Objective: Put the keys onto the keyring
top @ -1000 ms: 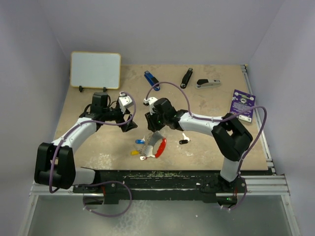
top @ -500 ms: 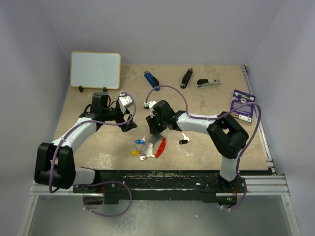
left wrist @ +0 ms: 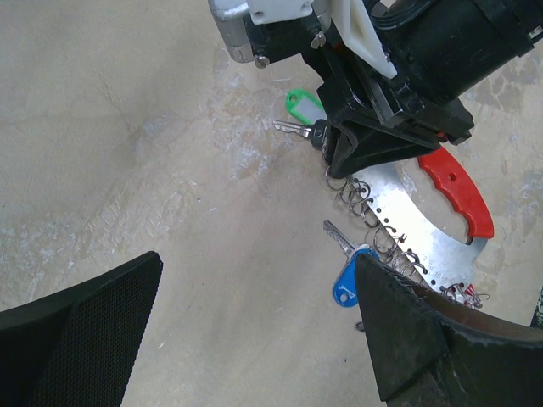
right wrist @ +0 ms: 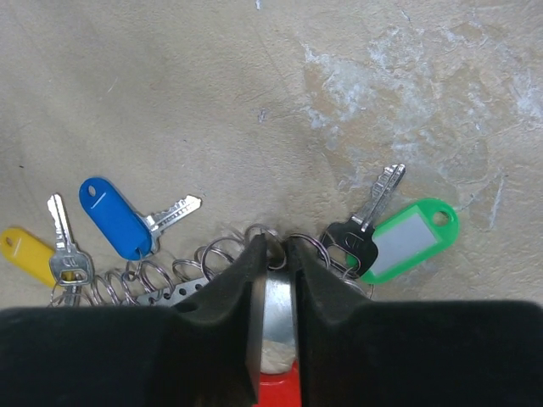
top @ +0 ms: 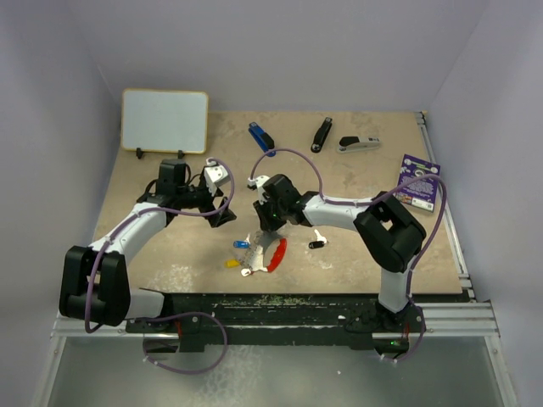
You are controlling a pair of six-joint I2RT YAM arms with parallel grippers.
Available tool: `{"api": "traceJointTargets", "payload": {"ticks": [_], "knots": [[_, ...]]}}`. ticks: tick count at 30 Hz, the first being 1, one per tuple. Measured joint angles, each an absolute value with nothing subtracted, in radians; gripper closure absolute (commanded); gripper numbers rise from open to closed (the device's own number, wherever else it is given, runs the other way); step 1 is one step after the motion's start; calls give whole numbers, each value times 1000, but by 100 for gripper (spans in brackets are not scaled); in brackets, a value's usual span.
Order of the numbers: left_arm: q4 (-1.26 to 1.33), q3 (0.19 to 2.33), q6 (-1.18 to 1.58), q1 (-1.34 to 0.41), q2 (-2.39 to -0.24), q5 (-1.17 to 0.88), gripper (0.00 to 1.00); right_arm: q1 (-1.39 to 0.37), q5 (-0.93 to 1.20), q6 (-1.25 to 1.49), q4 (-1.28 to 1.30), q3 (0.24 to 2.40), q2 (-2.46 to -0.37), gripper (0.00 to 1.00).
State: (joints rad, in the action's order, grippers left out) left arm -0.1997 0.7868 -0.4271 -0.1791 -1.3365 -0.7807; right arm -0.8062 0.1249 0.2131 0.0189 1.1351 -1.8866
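Two arms bear on one small cluster.

Top external view: the keyring [top: 261, 254] lies on the table [top: 356, 182] with its red fob [top: 278, 253] toward the near edge. The right gripper [top: 265, 227] is down just beyond the fob, over the rings. The left gripper [top: 224, 206] hangs to the fob's left, apart from it. A loose black key [top: 317, 242] lies to the fob's right, unattached.

Left wrist view: the left gripper [left wrist: 257, 284] has its fingers spread wide, nothing between them. The right gripper [left wrist: 341, 165] meets the ring row beside the fob [left wrist: 454, 191]. The blue key [left wrist: 345, 284] lies on the side of the rings away from the fob.

Right wrist view: the right gripper [right wrist: 273, 248] has its fingers drawn close on one of the keyring's wire rings, with the silver plate [right wrist: 273, 326] behind it in the gap just above the fob. I judge contact made. The blue key [right wrist: 114, 218] and yellow key [right wrist: 27, 254] lie left of the fob; the green-tagged key [right wrist: 409, 237] lies right.

Handling assessment: the keys are light, thin and stiff, and likely to skid on the table. The rings are springy, loose and prone to tangle. The flat plate by the fob is the soundest hold. A key is best taken by its plastic head, leaving the bow hole free.
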Motion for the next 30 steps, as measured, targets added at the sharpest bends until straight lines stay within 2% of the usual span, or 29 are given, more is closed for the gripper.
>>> {"api": "traceJointTargets", "payload": {"ticks": [5, 15, 22, 30], "knots": [[-200, 787, -427, -179, -1336, -780, 2, -806, 123, 213, 17, 1135, -1887, 100], [-204, 787, -427, -179, -1336, -773, 2, -806, 123, 217, -9, 1122, -1885, 100], [-198, 788, -430, -179, -1343, -844, 2, -806, 144, 246, -113, 1015, -1829, 100], [-124, 829, -421, -224, -1531, -941, 2, -807, 179, 302, -271, 870, -1751, 100]]}}
